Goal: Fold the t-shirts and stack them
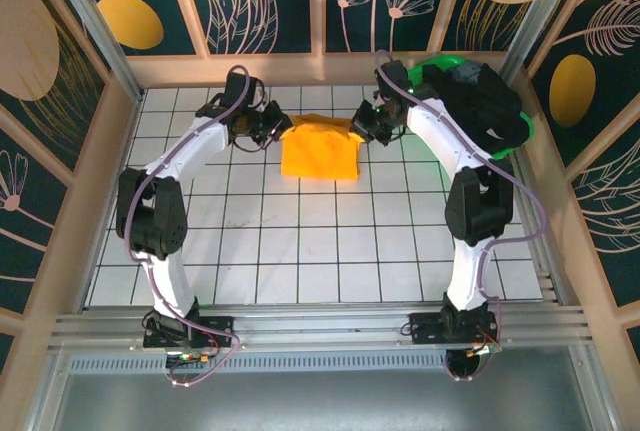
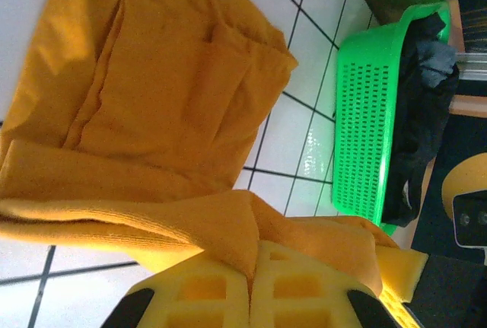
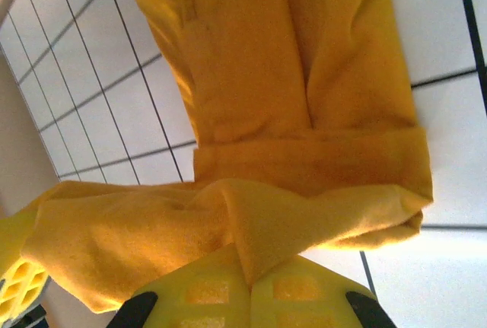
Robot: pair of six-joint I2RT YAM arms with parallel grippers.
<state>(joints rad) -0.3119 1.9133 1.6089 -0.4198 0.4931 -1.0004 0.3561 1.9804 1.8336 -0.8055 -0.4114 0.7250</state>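
In the top external view, the mustard-orange t-shirt (image 1: 320, 151) is lying partly folded on the white tiled bench (image 1: 300, 241), toward the far edge and between the two arms. Its far left corner is being pinched by the left tool (image 1: 277, 130), and its far right corner is being pinched by the right tool (image 1: 363, 129). At the far right of the bench, a heap of dark t-shirts (image 1: 480, 101) is being held in the green basket (image 1: 527, 129), apart from the orange shirt.

In the left wrist view, the left tool (image 2: 249, 271) is being shown narrow, with its yellow pads (image 2: 205, 290) pressed together on a bunched fold of the mustard-orange t-shirt (image 2: 167, 92). The rest of the cloth is lying in layers on the tiles beyond. The dark t-shirts (image 2: 422, 115) are hanging over the rim of the green basket (image 2: 365, 115).

In the right wrist view, the right tool (image 3: 249, 282) is likewise being shown narrow, clamped on a raised fold of the mustard-orange t-shirt (image 3: 304, 77). The folded body is resting on the bench (image 3: 449, 31).
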